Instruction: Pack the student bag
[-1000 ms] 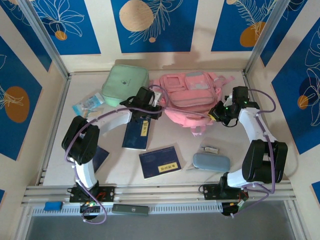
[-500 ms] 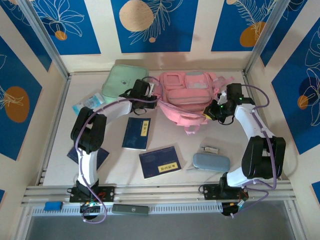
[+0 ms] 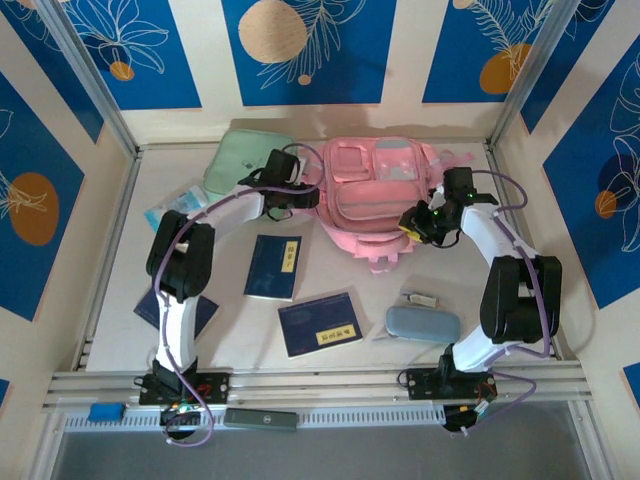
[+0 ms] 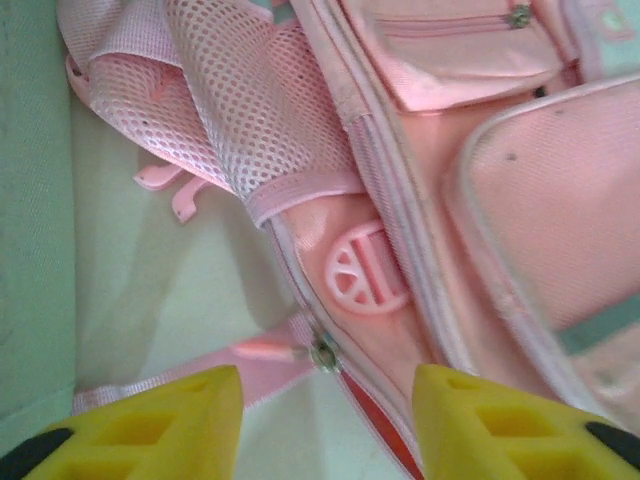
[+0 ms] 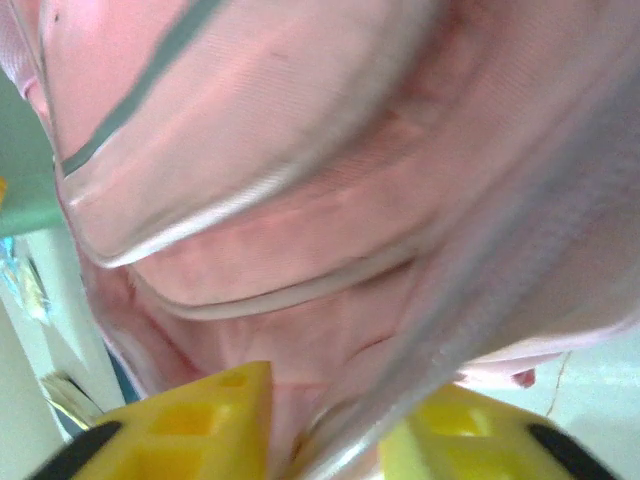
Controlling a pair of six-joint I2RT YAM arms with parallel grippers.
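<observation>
- at the back of the bench (image 3: 440,275), your student bag (image 3: 375,190) lies flat, front pockets up, with the mint green case (image 3: 240,155) just beside it on the left.
- your left hand (image 3: 305,197) sits at the bag's left edge. its fingers (image 4: 170,420) stand well apart and grip nothing, with a metal zip pull (image 4: 322,353) in the gap just beyond them.
- your right hand (image 3: 408,222) presses in at the bag's right side. its fingers (image 5: 200,420) are a little apart with a fold of pink fabric running between them, and i cannot tell whether they pinch it.
- three blue booklets (image 3: 273,267) and a grey case (image 3: 422,324) lie nearer the bases.
</observation>
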